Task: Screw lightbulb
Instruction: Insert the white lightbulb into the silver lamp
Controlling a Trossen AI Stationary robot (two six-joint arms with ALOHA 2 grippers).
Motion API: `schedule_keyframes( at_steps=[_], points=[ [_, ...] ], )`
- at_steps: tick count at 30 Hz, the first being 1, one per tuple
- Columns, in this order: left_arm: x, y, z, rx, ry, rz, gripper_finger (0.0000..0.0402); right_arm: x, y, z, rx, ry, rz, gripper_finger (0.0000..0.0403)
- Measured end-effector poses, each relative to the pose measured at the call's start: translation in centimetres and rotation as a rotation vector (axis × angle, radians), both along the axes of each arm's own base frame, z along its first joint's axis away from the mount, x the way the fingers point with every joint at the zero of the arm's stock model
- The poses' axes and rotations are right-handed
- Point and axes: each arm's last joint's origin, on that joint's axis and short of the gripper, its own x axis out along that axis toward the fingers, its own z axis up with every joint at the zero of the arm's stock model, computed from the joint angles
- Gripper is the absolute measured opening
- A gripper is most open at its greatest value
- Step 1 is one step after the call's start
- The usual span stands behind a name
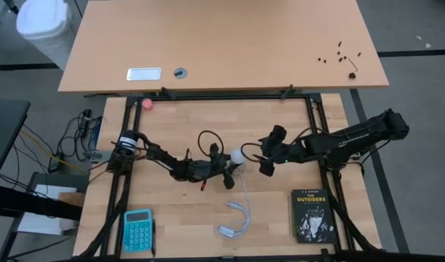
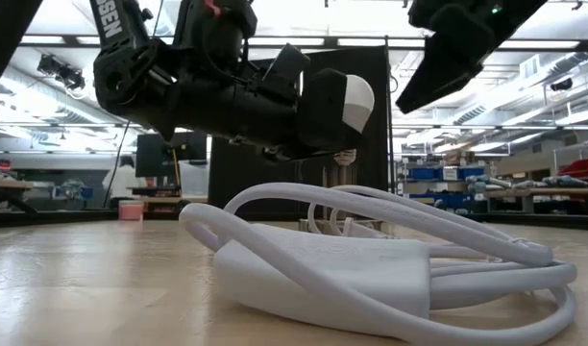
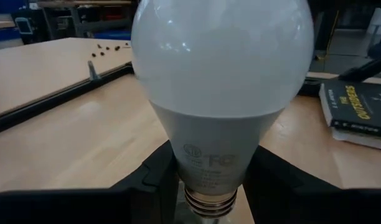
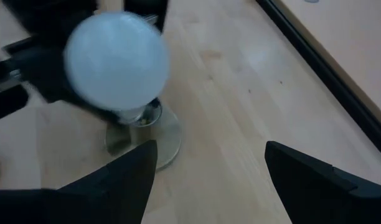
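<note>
White and frosted, the lightbulb [image 3: 221, 68] sits above the middle of the table [image 1: 281, 211], its grey neck pinched by the left gripper [image 1: 228, 173], over a round metal socket [image 4: 154, 138]. The right gripper [image 1: 265, 153] hangs just beside the bulb's globe, fingers [image 4: 125, 177] spread and empty. A white cord [image 2: 371, 259] lies nearby.

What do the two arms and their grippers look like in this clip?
Both arms are dark, jointed and slim, with thin black cables looping off them. The left gripper and right gripper each have two black, blocky fingers. White lettering marks the left arm in the low view.
</note>
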Motion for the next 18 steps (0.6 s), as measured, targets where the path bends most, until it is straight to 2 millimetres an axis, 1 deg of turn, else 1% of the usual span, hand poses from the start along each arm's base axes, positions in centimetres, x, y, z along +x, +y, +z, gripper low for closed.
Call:
schedule_keyframes(
  at_steps=[7,10,14,18],
  points=[
    [-0.1,0.1,-0.6,0.013,0.062,0.015,0.0164,1.1,-0.4,-0.2,0.035,-0.04,0.029,0.0309],
    [-0.1,0.1,-0.6,0.016,0.067,0.027,0.0166,1.8,-0.5,-0.6,0.06,-0.035,0.059,0.0309],
    [-0.1,0.2,-0.6,0.019,0.066,0.046,0.0167,2.4,-0.9,-1.9,0.056,0.019,0.047,0.0309],
    [-0.1,0.2,-0.7,0.022,0.082,0.05,0.0167,2.8,-0.9,-2.5,0.065,0.04,0.055,0.0309]
  ],
)
